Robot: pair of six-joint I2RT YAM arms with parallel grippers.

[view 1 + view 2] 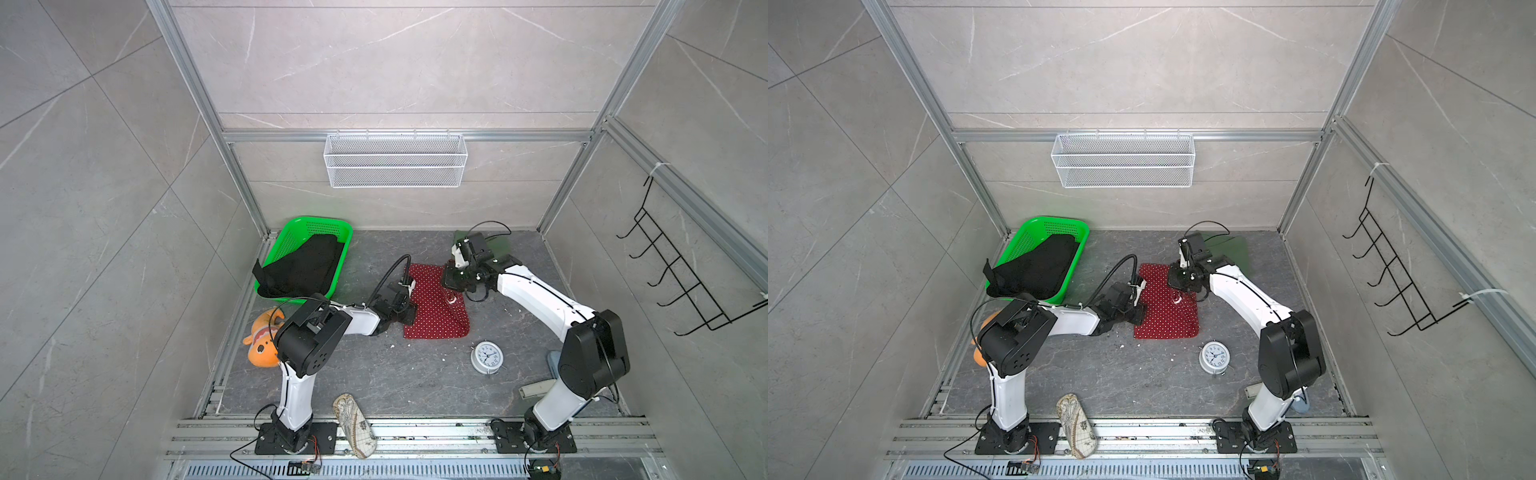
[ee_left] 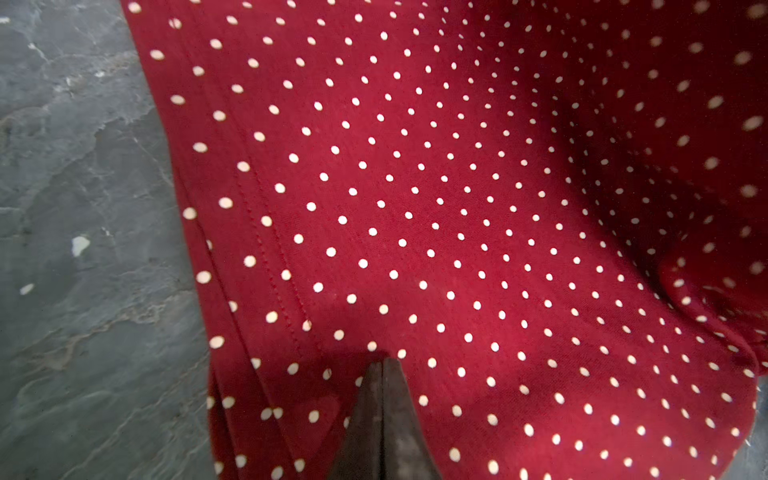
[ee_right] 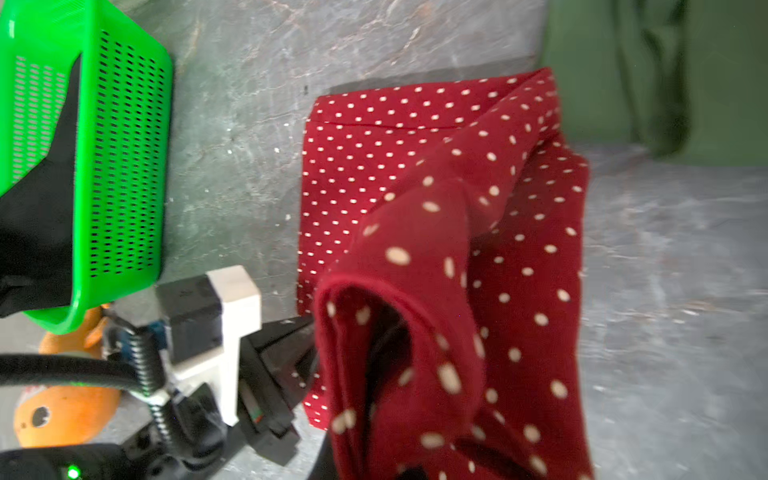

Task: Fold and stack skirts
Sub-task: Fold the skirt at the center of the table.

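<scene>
The red skirt (image 1: 436, 309) with white dots lies mid-table, seen in both top views (image 1: 1167, 311). My left gripper (image 2: 382, 370) is shut, its tips pressing the skirt's left edge (image 1: 409, 318); I see no cloth between them. My right gripper (image 1: 451, 279) is shut on the skirt's far right corner, which is lifted and drapes over the jaws in the right wrist view (image 3: 419, 332). The dark green skirt (image 1: 500, 245) lies flat at the back right, partly behind the right arm. The black skirt (image 1: 307, 266) sits in the green basket.
The bright green basket (image 1: 291, 232) stands at the back left, with an orange plush toy (image 1: 262, 343) in front of it. A white alarm clock (image 1: 487, 357) stands at the front right. A patterned pouch (image 1: 353, 424) lies on the front rail. A white wire shelf (image 1: 395, 160) hangs on the back wall.
</scene>
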